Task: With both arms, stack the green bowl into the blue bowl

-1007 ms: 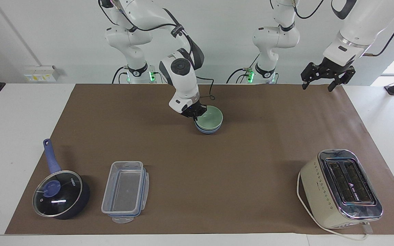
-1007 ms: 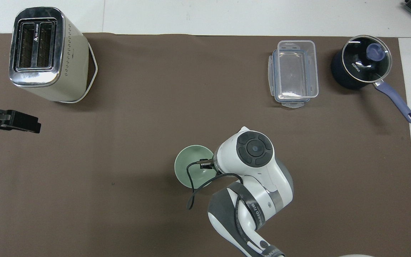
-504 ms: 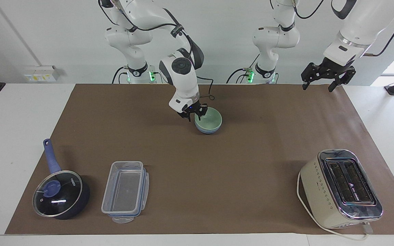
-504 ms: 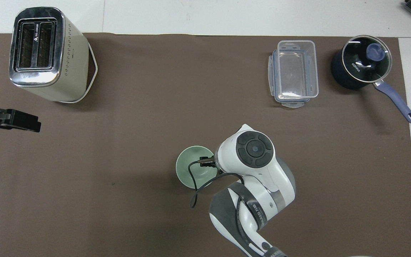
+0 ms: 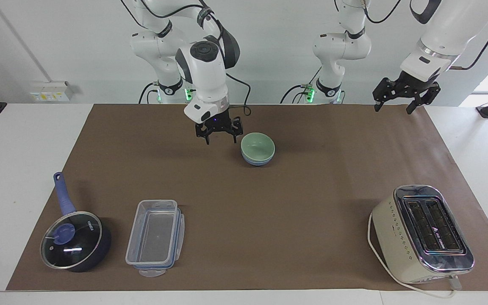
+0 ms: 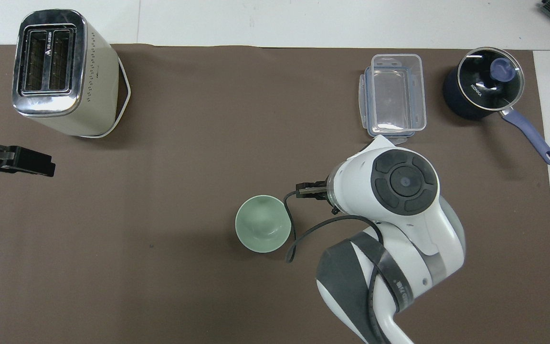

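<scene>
green bowl (image 5: 258, 146) nested inside blue bowl (image 5: 257, 161), only a thin blue band showing beneath the green rim in the facing view; hidden under the green bowl from overhead. stack resting on the brown mat (image 5: 269, 203) near the middle of the table's width, closer to the robots than the other items. right gripper (image 5: 220, 134) raised in the air just beside the stack, toward the right arm's end of the table, fingers spread apart, holding nothing, clear of the green rim. from overhead, mostly hidden under the right arm's white wrist housing. left gripper (image 5: 401, 99) up over the mat's edge at the left arm's end, well apart from the bowls, jaws standing open and empty, arm waiting. cream toaster (image 5: 423, 233) at the left arm's end, farther from the robots than the stack, white cord looped at its side. clear plastic container (image 5: 155, 237) farther from the robots toward the right arm's end, and just beside it a dark-blue saucepan (image 5: 76, 240) with glass lid, handle pointing toward the robots.
</scene>
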{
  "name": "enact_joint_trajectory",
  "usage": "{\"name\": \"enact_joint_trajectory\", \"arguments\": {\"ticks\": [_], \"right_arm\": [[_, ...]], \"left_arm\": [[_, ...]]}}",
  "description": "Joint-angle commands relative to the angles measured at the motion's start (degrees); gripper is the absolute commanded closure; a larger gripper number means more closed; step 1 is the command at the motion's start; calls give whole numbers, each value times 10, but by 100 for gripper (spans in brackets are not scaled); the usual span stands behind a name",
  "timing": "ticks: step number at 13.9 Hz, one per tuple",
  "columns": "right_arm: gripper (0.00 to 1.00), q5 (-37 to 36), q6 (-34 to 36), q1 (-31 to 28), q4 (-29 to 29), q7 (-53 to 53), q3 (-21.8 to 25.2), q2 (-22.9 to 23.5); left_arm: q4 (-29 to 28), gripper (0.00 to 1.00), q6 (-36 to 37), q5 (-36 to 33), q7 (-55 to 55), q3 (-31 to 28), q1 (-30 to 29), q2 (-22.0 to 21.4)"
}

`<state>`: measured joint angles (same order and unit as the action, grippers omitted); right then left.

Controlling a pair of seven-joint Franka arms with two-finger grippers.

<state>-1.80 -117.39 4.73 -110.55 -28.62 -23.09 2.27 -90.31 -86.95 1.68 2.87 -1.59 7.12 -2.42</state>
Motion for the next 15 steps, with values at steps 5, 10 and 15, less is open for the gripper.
{"name": "enact_joint_trajectory", "arguments": {"ticks": [5,10,15], "right_arm": [[0,-2,150,-58,112,8,0,-39],[0,0,169,-61,119,4,0,-58],[0,0,170,-63,133,8,9,-57]], "left_arm": [[-8,0,-9,-5,0,4,-4,-8],[-8,0,-5,-5,0,3,-6,-8],[-8,0,-5,-5,3,3,-7,-8]]}}
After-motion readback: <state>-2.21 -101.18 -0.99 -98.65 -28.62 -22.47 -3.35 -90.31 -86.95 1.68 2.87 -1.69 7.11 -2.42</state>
